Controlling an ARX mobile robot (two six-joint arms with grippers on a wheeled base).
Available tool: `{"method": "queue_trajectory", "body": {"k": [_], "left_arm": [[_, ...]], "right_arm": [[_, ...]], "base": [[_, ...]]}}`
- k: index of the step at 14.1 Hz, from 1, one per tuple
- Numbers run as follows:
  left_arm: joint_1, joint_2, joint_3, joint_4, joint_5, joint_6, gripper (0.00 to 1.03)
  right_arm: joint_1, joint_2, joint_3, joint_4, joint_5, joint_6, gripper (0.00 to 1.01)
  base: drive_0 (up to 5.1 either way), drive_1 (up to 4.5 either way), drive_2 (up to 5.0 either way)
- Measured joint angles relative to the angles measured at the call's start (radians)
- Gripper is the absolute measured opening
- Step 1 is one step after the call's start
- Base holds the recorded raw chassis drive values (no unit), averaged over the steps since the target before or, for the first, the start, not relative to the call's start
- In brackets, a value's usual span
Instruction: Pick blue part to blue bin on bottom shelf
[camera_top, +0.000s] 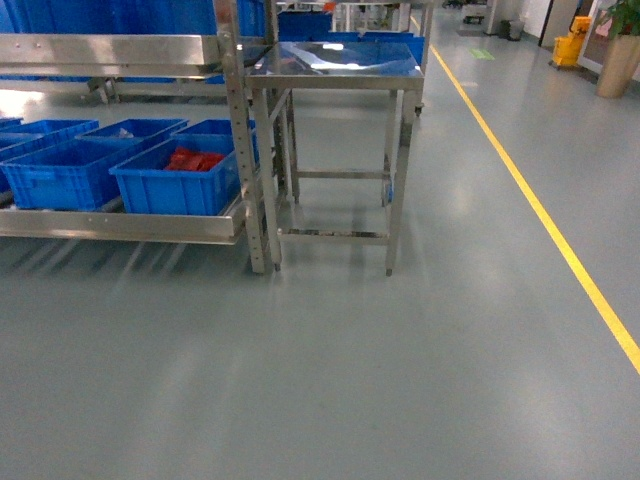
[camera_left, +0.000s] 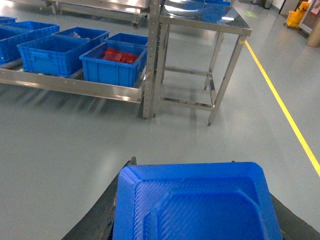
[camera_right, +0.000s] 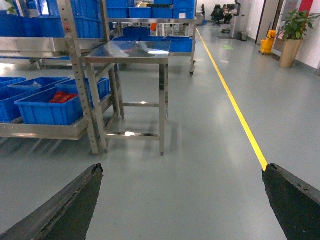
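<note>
Head view first: neither arm shows here, only floor, with the bottom shelf (camera_top: 120, 225) low at my ten o'clock and the steel table (camera_top: 330, 70) at twelve. A yellow floor line (camera_top: 540, 215) runs off towards one o'clock.

I can find the blue part between the left gripper's fingers. There's no blue-capped button on the table top, on the floor or in either wrist view.

On the left wrist camera, the left gripper (camera_left: 182, 167) has a broad blue moulded tray-like piece (camera_left: 195, 205) filling the space between its dark fingers. The fingers are clamped on it.

On the right wrist camera, the right gripper (camera_right: 181, 169) is spread wide, fingers out at the frame's lower corners with only floor between them.

Now the relation that matters. The plain blue bin (camera_top: 60, 175) sits on the shelf at ten o'clock, its long side running back into the rack. Just beside it, towards the table, is the tub with red packets (camera_top: 170, 190), which is not the one I want. The shelf lies on the left, so I judge the left arm nearer. The base is well short of the rack, and I'd expect to need to close in before any placing.
</note>
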Motion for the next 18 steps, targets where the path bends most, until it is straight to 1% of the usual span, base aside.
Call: {"method": "queue_trajectory", "body": {"k": [18], "left_arm": [[0.0,0.0,0.0,0.001,-0.003,0.0,0.43]], "right_arm": [[0.0,0.0,0.0,0.005,0.0,0.0,0.98]], "base": [[0.0,4.04,-4.0]]}}
